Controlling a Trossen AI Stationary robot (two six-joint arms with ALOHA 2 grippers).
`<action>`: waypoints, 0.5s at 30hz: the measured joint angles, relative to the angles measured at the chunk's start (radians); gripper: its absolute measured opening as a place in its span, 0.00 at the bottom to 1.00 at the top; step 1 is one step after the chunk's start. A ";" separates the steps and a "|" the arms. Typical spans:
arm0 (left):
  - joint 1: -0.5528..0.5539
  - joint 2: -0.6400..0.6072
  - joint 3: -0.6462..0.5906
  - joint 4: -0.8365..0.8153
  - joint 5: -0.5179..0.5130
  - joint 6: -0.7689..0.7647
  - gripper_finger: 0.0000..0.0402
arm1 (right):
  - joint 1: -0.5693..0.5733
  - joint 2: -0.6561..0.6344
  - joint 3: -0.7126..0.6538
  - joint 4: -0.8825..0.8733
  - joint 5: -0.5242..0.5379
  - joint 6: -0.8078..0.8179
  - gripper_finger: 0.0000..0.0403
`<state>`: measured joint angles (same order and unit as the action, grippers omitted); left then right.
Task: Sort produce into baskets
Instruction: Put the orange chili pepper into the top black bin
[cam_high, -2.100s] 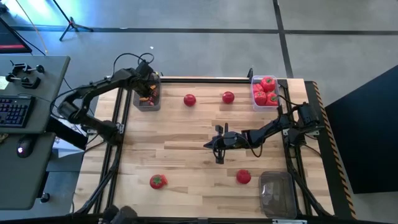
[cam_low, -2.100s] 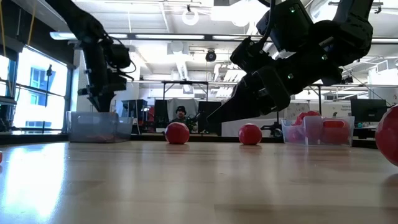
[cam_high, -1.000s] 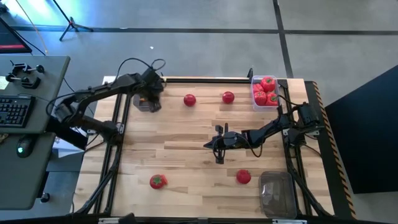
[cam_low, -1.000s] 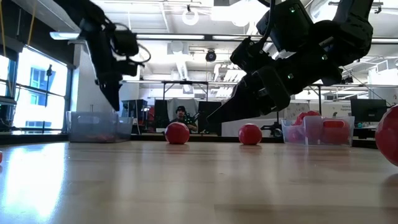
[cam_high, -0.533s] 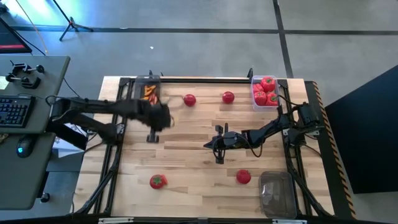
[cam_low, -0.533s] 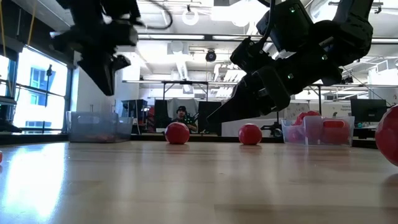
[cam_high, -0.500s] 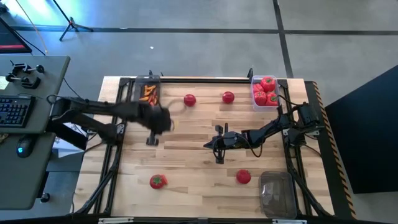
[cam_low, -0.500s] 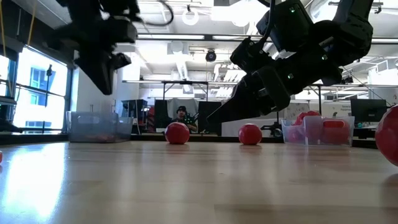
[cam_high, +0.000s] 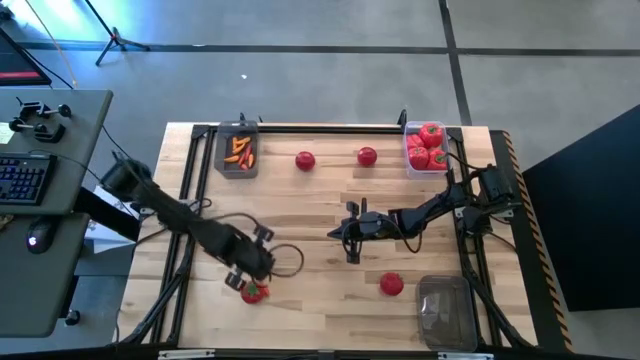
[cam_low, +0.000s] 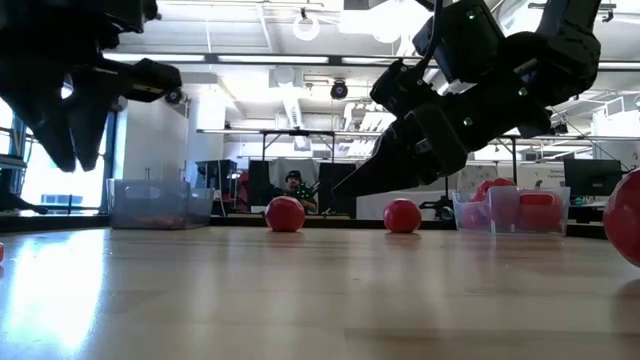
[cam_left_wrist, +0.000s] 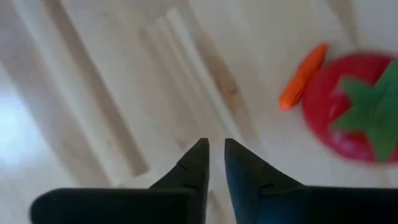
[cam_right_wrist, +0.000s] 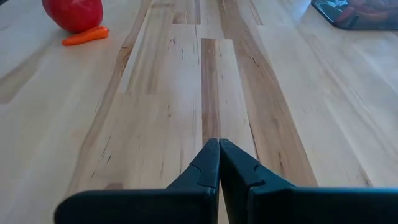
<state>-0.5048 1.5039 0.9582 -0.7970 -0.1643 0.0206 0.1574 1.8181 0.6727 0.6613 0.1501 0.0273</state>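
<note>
High view: left gripper (cam_high: 243, 281) down at the near-left part of the wooden table (cam_high: 320, 215), just beside a red tomato (cam_high: 254, 292); finger spacing not readable here. Right gripper (cam_high: 351, 243) parked low at mid-table, arm reaching in from the right edge. Basket holding orange carrot pieces (cam_high: 237, 151) at the far-left corner. Basket filled with red tomatoes (cam_high: 427, 146) at the far-right corner. Third basket (cam_high: 445, 311) at the near-right corner, contents unclear. Two loose tomatoes (cam_high: 305, 160) (cam_high: 367, 156) between the far baskets, apart from each other. One more tomato (cam_high: 391, 285) near right, just beside the third basket.

Low view: left arm dark and large at upper left, clear of the tabletop. Right arm across the upper right. Carrot basket, two tomatoes and tomato basket lined along the far edge. Person (cam_low: 291, 183) visible in the room behind.

Left wrist view: fingertips (cam_left_wrist: 198, 163) nearly together, a narrow slit between, nothing pinched. Tomato with green top and a small carrot piece (cam_left_wrist: 301, 76) touching it, lying ahead of the tips.

Right wrist view: fingertips (cam_right_wrist: 212, 156) pressed together, empty, over bare wood.
</note>
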 joint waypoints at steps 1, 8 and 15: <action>-0.009 0.027 0.020 0.001 0.000 -0.013 0.12 | 0.000 0.000 0.000 0.000 0.000 0.000 0.00; -0.021 0.179 0.207 -0.070 0.077 -0.019 0.25 | 0.000 0.000 0.000 0.001 0.000 0.026 0.00; -0.035 0.279 0.296 -0.129 0.176 -0.011 0.33 | 0.000 0.000 0.000 0.001 0.000 0.046 0.00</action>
<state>-0.5397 1.7831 1.2538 -0.9258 0.0115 0.0095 0.1577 1.8179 0.6727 0.6621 0.1501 0.0734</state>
